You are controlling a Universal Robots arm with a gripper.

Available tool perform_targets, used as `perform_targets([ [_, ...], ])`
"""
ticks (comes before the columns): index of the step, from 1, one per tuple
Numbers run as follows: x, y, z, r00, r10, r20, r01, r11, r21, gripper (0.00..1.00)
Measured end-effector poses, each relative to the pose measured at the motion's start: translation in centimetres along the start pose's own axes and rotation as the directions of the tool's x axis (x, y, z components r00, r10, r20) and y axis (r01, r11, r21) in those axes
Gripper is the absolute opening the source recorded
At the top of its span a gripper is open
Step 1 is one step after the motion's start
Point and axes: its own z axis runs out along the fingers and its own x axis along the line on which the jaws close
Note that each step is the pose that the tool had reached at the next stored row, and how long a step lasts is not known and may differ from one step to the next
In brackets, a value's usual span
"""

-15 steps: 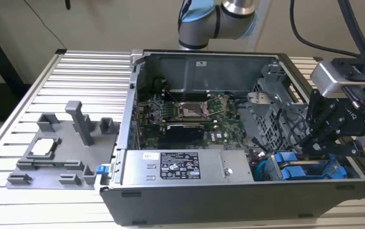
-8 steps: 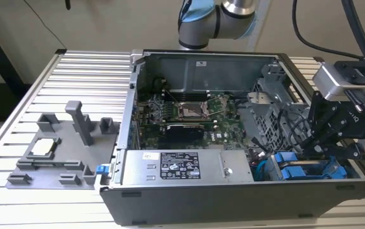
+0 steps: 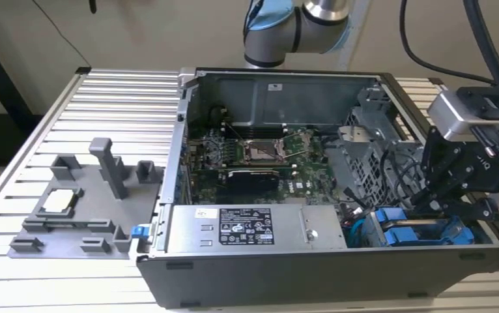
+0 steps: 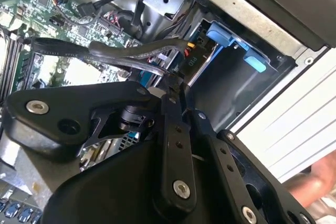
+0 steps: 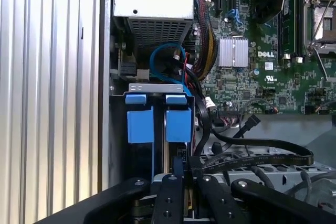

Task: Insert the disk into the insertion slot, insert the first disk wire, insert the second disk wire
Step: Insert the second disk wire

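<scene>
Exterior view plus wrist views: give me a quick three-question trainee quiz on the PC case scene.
1. True or false: the gripper is at the drive bay on the exterior view's right.
2. What colour are the carrier tabs in the bay?
A red
B blue
C green
3. Fill in: the labelled grey power supply lies to the exterior view's ____ of the bay.

Key: 1 true; 2 B; 3 left.
</scene>
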Motion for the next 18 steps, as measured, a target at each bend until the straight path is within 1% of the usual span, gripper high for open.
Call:
perform_targets([
  [4,0.01,-0.01,0.09,1.0000,0.000,0.0033,0.000,1.0000,0.0000,0.16],
  [15,0.00,-0.01,0.09,1.0000,0.000,0.0036,0.000,1.0000,-0.0002,0.16],
  [18,-0.02,0.00,-0.11,1.0000,0.000,0.0047,0.000,1.0000,-0.0018,0.16],
])
